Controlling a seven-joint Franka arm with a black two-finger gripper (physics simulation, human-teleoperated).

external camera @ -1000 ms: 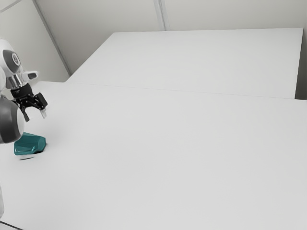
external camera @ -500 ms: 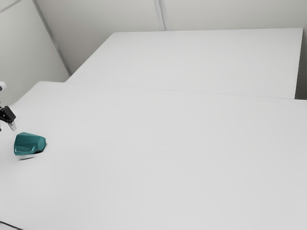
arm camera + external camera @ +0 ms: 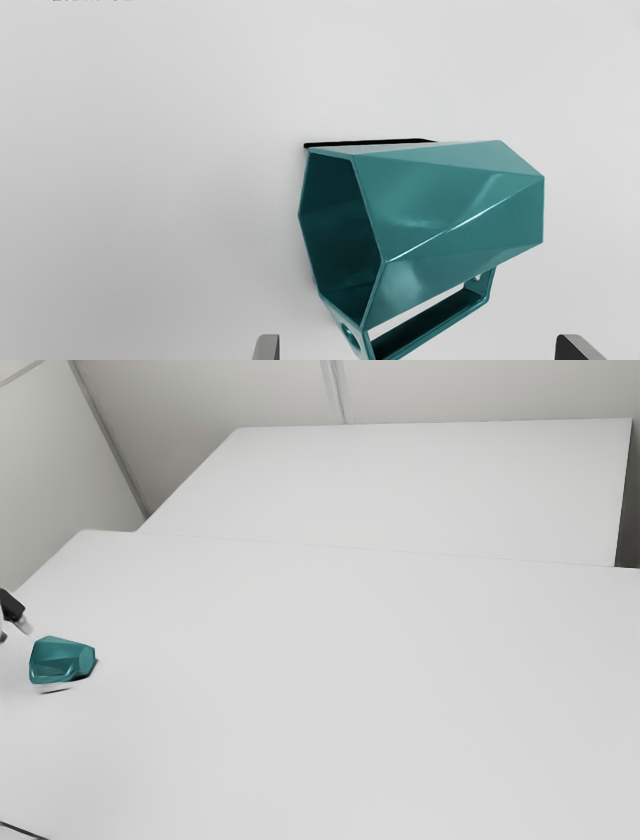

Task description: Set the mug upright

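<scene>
One teal mug with one handle, one end effector with two fingers

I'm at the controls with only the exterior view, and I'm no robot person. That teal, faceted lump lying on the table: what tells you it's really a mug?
Observer: The wrist view shows the mug's hollow mouth, dark inside.
Operator: I can't make out anything to grab it by. Is there a handle?
Observer: Yes, an angular, looped handle comes off the side of the body, toward the gripper's fingertips.
Operator: Has the robot got hold of it yet?
Observer: No. Its two fingers stand wide apart, and they aren't closed on the body or the handle.
</scene>
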